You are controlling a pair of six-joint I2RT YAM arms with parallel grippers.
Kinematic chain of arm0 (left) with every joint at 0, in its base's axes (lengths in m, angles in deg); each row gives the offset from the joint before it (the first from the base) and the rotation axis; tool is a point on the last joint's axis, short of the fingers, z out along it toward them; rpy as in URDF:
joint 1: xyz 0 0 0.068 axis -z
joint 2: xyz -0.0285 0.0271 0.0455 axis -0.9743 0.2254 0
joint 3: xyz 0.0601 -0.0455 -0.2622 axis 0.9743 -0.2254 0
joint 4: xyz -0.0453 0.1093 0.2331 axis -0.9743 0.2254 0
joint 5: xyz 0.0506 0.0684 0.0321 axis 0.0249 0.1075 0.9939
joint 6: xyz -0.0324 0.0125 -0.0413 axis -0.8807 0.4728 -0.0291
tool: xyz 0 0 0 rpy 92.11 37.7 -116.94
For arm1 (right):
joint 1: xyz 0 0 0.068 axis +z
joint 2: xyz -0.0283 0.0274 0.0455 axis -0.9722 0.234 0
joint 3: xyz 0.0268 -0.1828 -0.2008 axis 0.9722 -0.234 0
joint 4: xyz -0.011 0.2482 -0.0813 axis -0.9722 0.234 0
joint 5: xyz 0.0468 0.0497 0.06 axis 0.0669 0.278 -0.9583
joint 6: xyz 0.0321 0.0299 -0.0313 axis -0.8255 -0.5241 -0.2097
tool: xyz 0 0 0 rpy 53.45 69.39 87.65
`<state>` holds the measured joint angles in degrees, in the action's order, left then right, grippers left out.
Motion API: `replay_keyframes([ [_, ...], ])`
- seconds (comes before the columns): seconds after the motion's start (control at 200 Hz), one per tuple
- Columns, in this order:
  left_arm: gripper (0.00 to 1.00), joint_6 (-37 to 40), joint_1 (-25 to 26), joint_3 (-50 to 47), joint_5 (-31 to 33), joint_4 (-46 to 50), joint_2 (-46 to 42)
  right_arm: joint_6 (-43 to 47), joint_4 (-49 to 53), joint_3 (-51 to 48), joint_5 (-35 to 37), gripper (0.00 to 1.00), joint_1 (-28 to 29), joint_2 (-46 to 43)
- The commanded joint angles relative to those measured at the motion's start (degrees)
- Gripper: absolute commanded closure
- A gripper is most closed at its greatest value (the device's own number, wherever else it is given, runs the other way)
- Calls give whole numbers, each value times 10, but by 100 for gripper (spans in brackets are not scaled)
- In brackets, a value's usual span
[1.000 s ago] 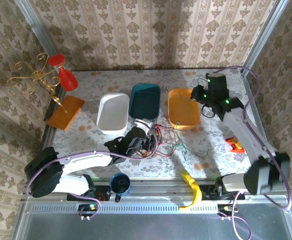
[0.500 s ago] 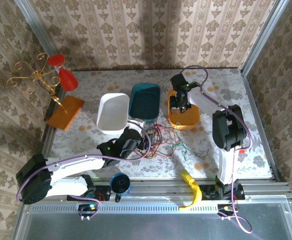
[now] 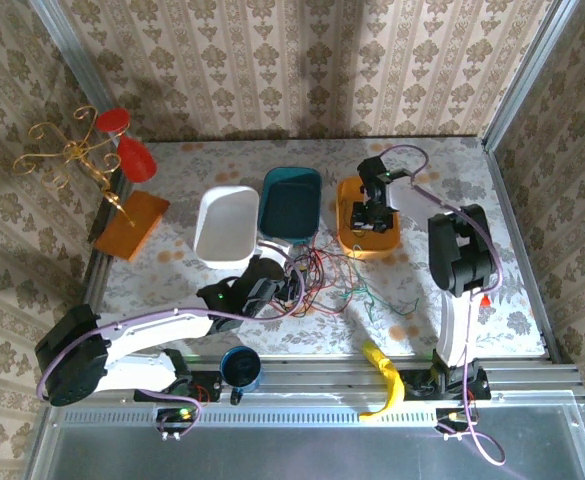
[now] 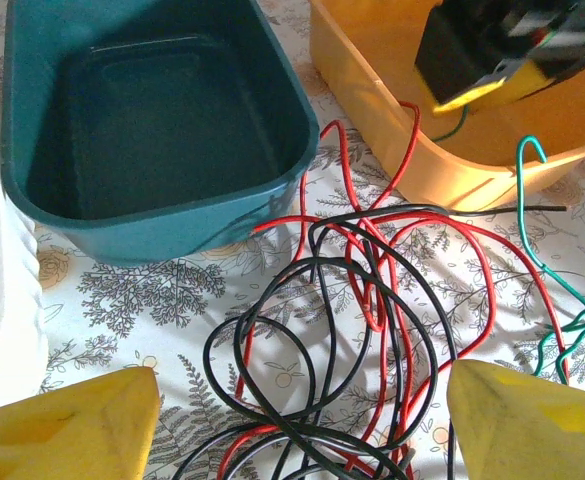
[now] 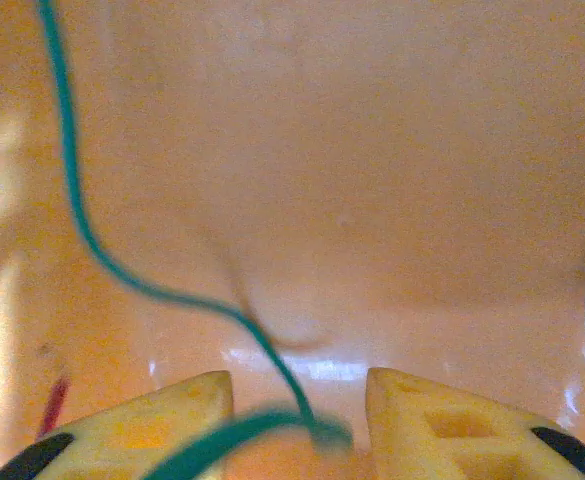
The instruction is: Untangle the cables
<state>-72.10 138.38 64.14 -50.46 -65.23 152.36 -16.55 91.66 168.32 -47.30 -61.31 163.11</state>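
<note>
Patterned tabletop [image 4: 142,295]; left fingers [image 4: 62,425] wide apart over cables [image 4: 370,300]; right fingers [image 5: 442,420] apart around green cable [image 5: 142,290] in orange tub [image 5: 372,150]

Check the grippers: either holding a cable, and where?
Nothing is held. The left gripper is open above the cables. The right gripper is open inside the orange tub, with the green cable loose in its gap.

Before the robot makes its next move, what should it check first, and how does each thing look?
1. Right gripper above the orange tub: ok.
2. Its jaws apart, green cable loose between them: ok.
3. Green cable fully inside the tub: not ok, hanging over the rim.
4. Left gripper open over the red and black cables: ok.
5. Red and black cables separated: not ok, tangled.
</note>
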Motion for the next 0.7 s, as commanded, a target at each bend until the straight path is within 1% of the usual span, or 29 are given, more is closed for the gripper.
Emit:
replay_keyframes([
  [0.0,23,6,0,19,0,10,13,-15,-22,-20,-17,50,2,-84],
  [0.125,23,10,1,33,5,16,36,-24,-31,-68,-13,48,3,-149],
  [0.245,22,19,4,55,6,25,69,-34,-32,-136,-3,48,8,-224],
  [0.385,21,31,10,84,1,30,108,-41,-25,-233,-9,48,26,-316],
  [0.44,21,35,11,94,-5,27,120,-44,-13,-265,-12,48,40,-335],
  [0.465,21,37,12,97,-7,25,126,-45,-8,-279,-12,48,46,-359],
  [0.61,21,53,18,122,-19,22,154,-59,11,-347,-11,49,59,-393],
  [0.695,22,60,19,134,-41,14,164,-62,3,-384,-22,50,59,-398],
])
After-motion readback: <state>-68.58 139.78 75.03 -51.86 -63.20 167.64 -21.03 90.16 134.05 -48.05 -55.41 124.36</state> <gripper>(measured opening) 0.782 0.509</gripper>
